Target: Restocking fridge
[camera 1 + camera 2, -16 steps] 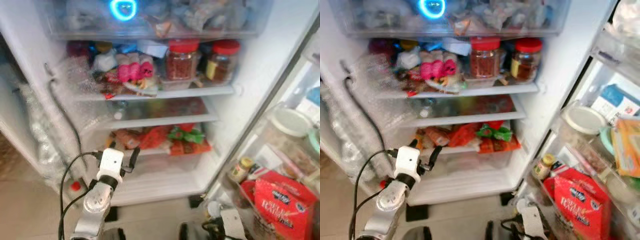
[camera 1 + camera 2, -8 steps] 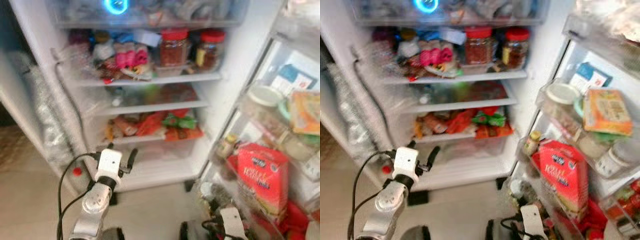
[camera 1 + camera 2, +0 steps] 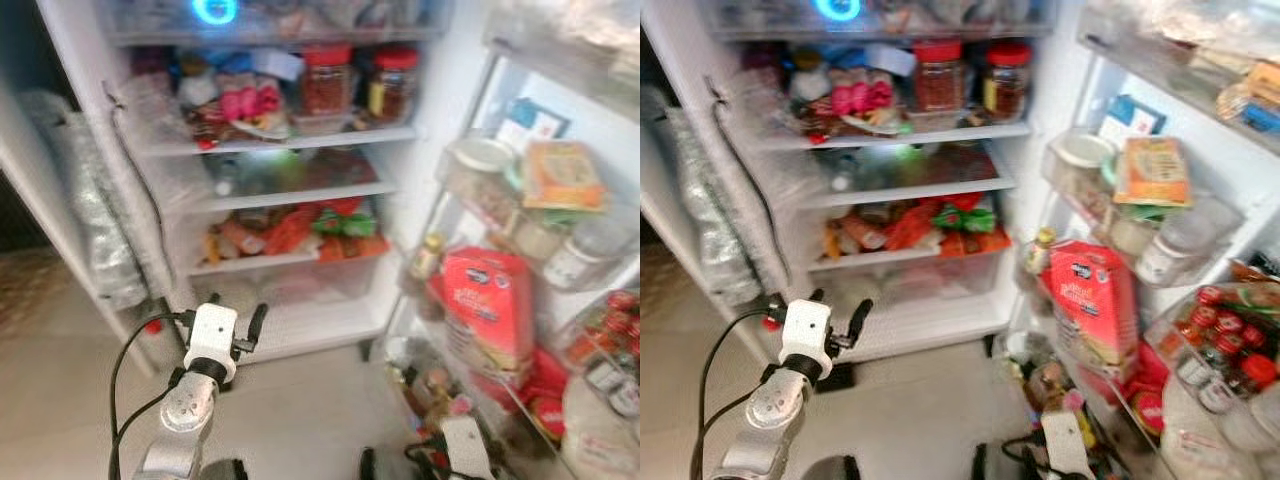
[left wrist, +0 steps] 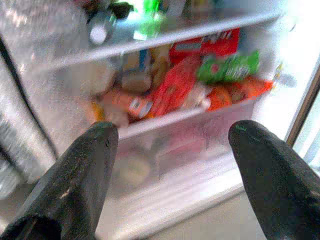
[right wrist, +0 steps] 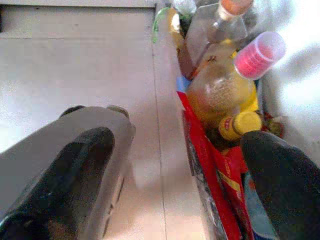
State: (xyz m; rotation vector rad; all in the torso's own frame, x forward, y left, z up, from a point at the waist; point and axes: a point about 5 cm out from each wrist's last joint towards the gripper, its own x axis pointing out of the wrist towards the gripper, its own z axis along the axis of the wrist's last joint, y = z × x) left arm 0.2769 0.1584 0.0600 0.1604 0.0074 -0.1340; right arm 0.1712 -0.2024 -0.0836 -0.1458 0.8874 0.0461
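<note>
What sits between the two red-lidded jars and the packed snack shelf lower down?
One glass shelf, with a bottle lying on it, seen in the eye views below the red-lidded jars.

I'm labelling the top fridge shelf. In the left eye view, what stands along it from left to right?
Pink packets → red-lidded jar of reddish contents → red-lidded jar of darker contents. Items further left are too jumbled to order.

Packets point(image 3: 300, 232) are crowding the fridge's lower shelf point(image 3: 262, 262), jars point(image 3: 327, 80) are blocking the upper one, while open floor point(image 3: 300, 400) is lying before it.
</note>
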